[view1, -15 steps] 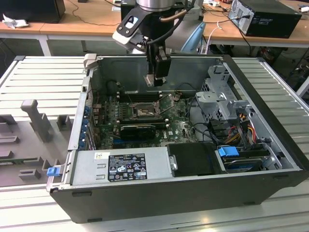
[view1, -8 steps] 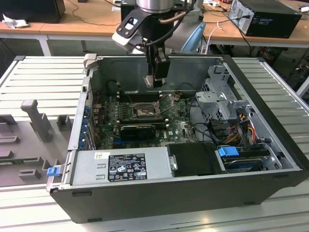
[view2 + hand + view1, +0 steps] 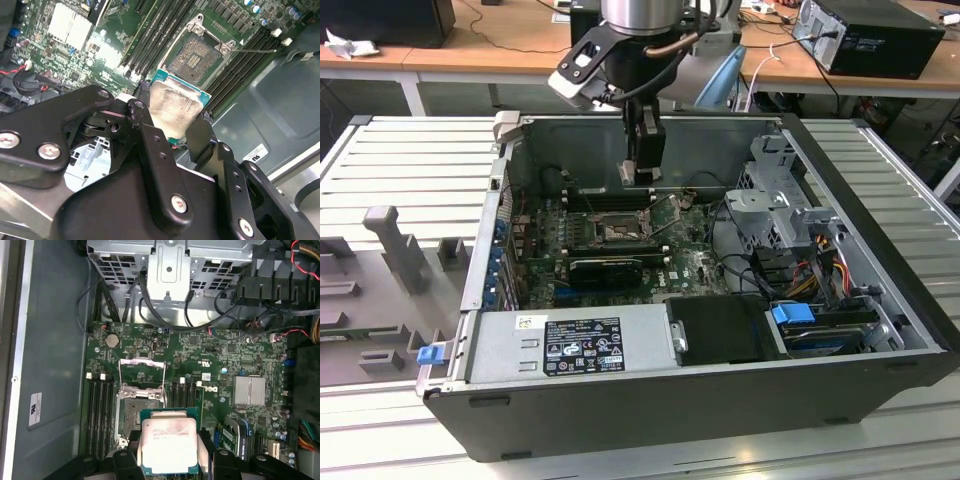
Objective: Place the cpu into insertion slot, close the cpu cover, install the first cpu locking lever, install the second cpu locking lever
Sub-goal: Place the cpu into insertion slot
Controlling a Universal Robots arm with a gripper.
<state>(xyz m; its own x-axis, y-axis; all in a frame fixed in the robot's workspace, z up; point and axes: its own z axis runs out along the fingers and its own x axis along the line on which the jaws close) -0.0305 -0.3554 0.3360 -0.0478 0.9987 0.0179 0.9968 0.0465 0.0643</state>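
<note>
Since the cpu [image 3: 167, 440] is a thin, stiff, light chip, I judge it easy to lift but fragile on its contact face. The silvery face looks smeared and probably slippery, so the opposite edges are the safest hold.

Gripper [image 3: 642, 172]: jaws clenched on those two edges, with the chip flat between the fingers [image 3: 150, 134], metal face toward both wrist views.

Chip location: held in the air over the motherboard, near the insertion slot [image 3: 134, 412] but not seated.

The cpu cover [image 3: 141, 371] appears swung open, leaving the socket contacts bare.

Arm pose: reaching down from above into the open computer case [image 3: 650, 400], wrist roughly vertical, fingers pointing at the board.
</note>
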